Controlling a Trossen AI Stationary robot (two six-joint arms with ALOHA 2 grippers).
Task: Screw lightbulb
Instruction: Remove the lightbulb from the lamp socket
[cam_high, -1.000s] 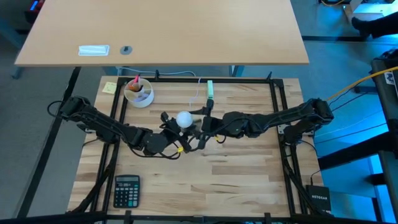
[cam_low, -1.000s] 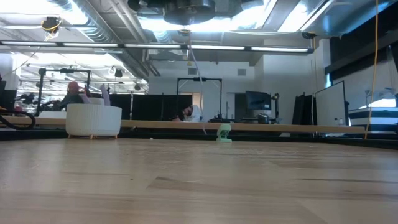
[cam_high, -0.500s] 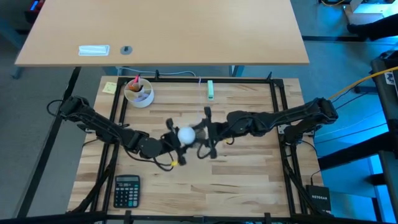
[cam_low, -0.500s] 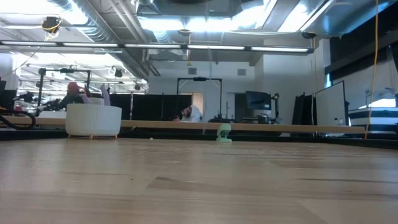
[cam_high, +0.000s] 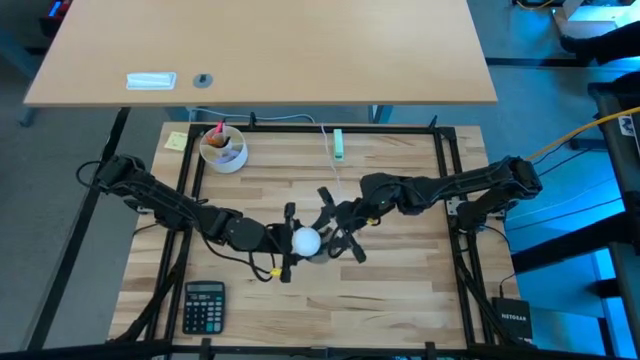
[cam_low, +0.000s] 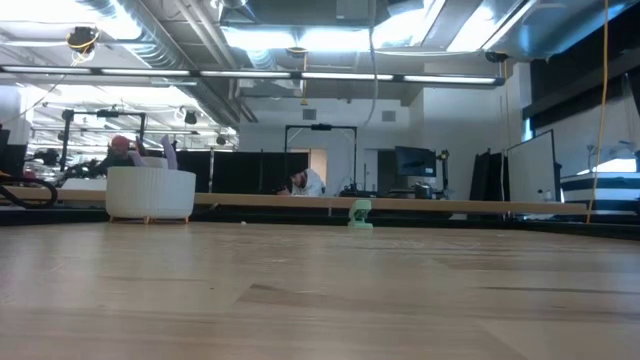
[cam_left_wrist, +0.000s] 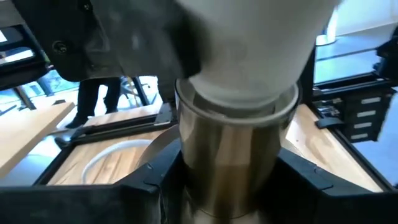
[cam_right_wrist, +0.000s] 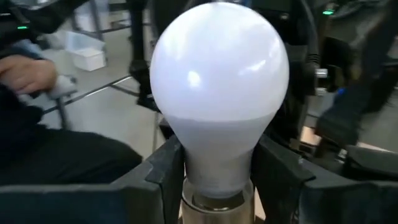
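1. Lightbulb (cam_high: 305, 240) sits above the middle of the bench, nearer its front edge, held between both grippers.
2. Right gripper (cam_right_wrist: 219, 171) is clenched on the bulb's white neck, one finger (cam_right_wrist: 166, 171) on each side.
3. Left gripper (cam_left_wrist: 227, 177) grasps the silvery socket (cam_left_wrist: 227, 162) beneath the bulb; the bulb's base sits in the socket mouth.
4. White bowl (cam_high: 222, 150) stands near the back left corner; calculator (cam_high: 204, 305) lies at the front left corner; a small green object (cam_high: 338, 144) lies near the back edge.
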